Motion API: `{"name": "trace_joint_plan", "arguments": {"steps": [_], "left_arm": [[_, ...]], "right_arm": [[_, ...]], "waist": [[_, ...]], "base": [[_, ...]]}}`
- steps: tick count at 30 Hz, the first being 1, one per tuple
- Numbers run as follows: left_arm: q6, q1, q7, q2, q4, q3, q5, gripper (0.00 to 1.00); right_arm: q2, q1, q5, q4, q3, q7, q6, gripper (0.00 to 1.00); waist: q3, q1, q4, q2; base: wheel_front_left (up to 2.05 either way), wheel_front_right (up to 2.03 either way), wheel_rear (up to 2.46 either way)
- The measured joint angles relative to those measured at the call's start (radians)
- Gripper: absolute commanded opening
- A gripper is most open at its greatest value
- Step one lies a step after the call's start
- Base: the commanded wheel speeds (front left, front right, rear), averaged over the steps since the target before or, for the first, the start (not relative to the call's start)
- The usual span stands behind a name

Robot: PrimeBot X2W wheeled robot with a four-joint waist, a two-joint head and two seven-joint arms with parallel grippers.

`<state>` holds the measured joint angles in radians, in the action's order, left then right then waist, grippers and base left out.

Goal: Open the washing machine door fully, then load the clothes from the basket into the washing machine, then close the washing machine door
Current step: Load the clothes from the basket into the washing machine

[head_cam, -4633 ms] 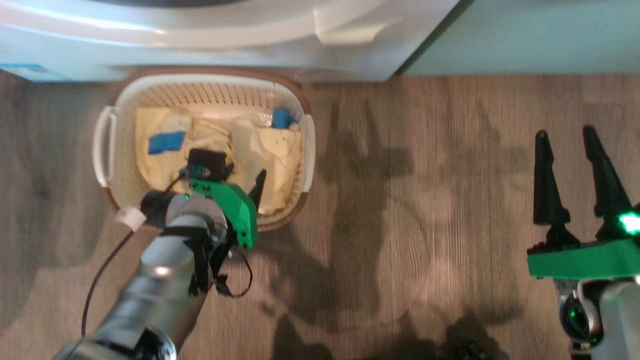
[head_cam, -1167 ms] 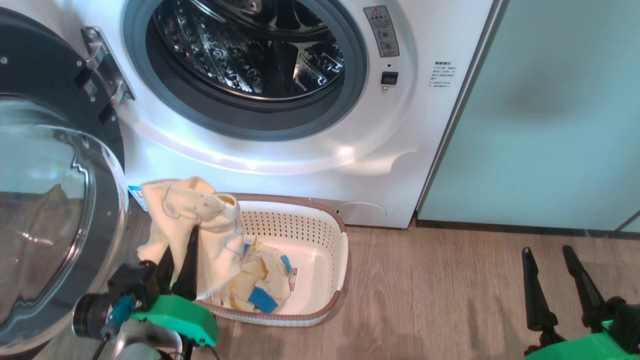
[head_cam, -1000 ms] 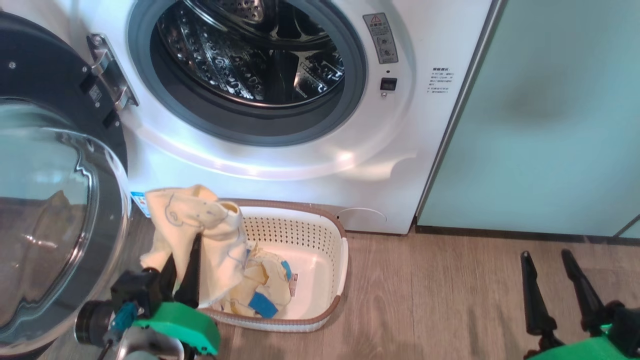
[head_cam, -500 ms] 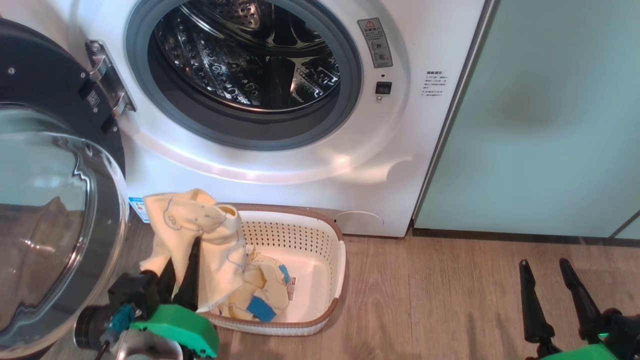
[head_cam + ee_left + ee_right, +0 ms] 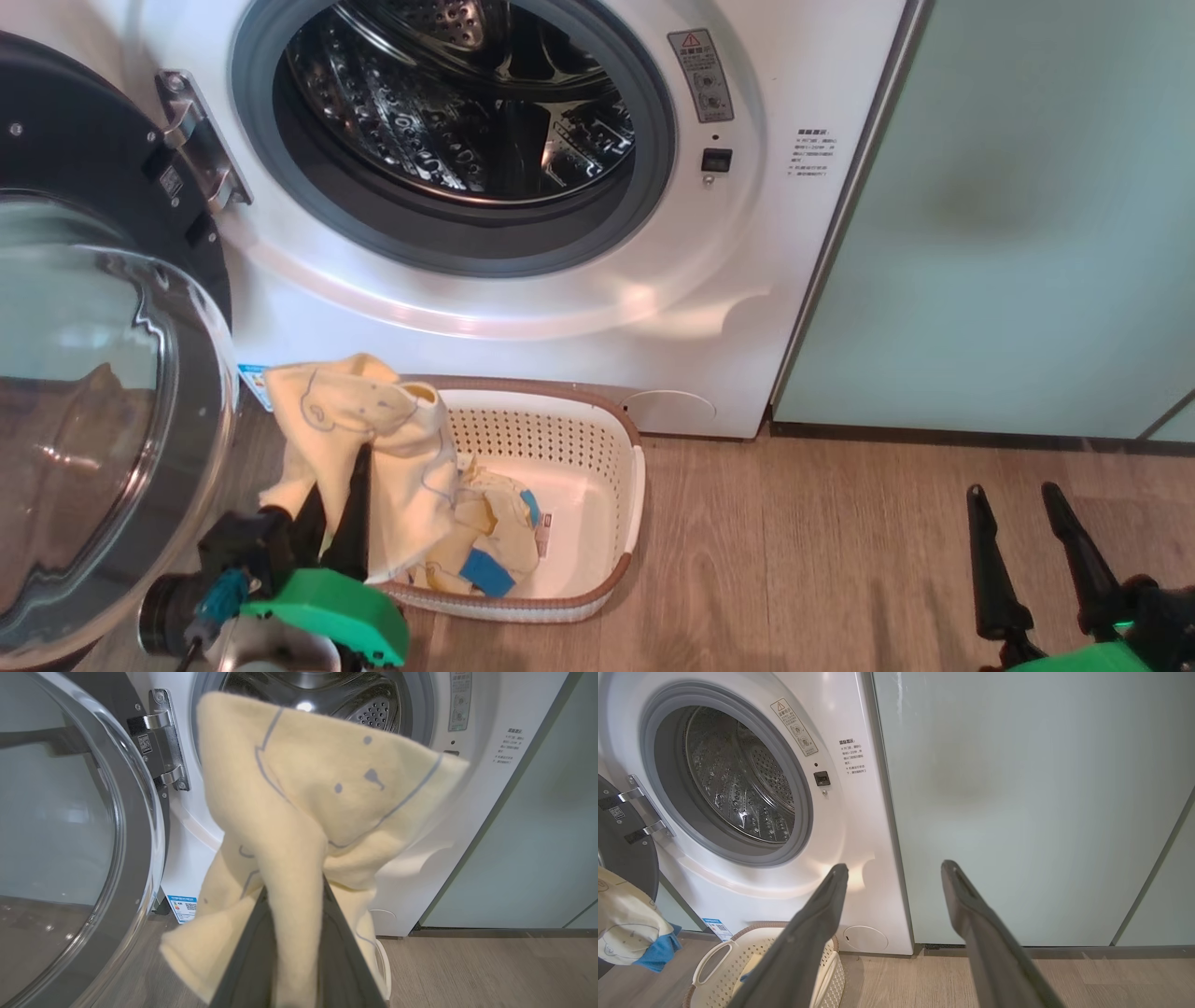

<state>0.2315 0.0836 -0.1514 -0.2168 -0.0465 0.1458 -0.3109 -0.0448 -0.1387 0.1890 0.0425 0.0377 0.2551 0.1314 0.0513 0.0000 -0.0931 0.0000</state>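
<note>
The white washing machine (image 5: 709, 299) shows its steel drum, and its door (image 5: 121, 392) is swung wide open to the left. The cream basket (image 5: 637, 504) sits on the floor in front of it with pale yellow and blue clothes (image 5: 490, 537) inside. My left gripper (image 5: 347, 467) is raised above the basket's left end, shut on one pale yellow garment (image 5: 373, 415). In the left wrist view this garment (image 5: 317, 788) drapes over the left gripper (image 5: 292, 889) before the drum mouth. My right gripper (image 5: 1013, 490) stands open and holds nothing at the lower right, also seen as the right gripper (image 5: 895, 867).
A pale green cabinet panel (image 5: 1008, 233) stands directly right of the machine. Wood floor (image 5: 822, 569) stretches between the basket and my right gripper. The open door's glass bowl bulges toward my left arm. A small blue sticker (image 5: 252, 383) sits low on the machine.
Since the oldest frame my left gripper has come up out of the basket with a garment, and the head camera has tilted up. Over the last second little has moved.
</note>
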Motion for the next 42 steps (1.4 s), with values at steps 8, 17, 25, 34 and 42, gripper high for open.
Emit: {"name": "trace_joint_plan", "arguments": {"steps": [8, 17, 25, 34, 42], "left_arm": [[-0.010, -0.021, -0.007, 0.000, 0.031, 0.016, -0.007, 0.00], [-0.042, -0.169, -0.015, 0.006, 0.103, 0.019, -0.039, 0.00], [-0.080, -0.354, -0.011, 0.003, 0.223, 0.019, -0.055, 0.00], [-0.130, -0.587, 0.077, -0.035, 0.342, 0.012, -0.088, 0.00], [-0.169, -0.824, 0.245, -0.091, 0.415, 0.010, -0.120, 0.00]], "right_arm": [[0.000, 0.003, 0.000, -0.006, 0.001, 0.000, 0.000, 1.00], [0.001, 0.044, 0.005, -0.022, 0.003, 0.000, 0.000, 1.00], [0.001, 0.113, 0.016, -0.040, 0.003, 0.000, 0.000, 1.00], [0.001, 0.206, 0.056, -0.061, 0.009, 0.000, 0.000, 1.00], [0.001, 0.246, 0.090, -0.072, 0.001, 0.000, 0.000, 1.00]], "waist": [[0.026, 0.0000, -0.004, 0.0000], [0.106, 0.0001, -0.019, 0.0000], [0.222, 0.0002, -0.045, 0.0000], [0.369, 0.0003, -0.096, 0.0000], [0.485, 0.0002, -0.140, -0.0001]], "base": [[0.00, 0.00, 0.00], [0.00, 0.00, 0.00], [0.00, 0.00, 0.00], [0.00, 0.00, 0.00], [0.00, 0.00, 0.00]]}}
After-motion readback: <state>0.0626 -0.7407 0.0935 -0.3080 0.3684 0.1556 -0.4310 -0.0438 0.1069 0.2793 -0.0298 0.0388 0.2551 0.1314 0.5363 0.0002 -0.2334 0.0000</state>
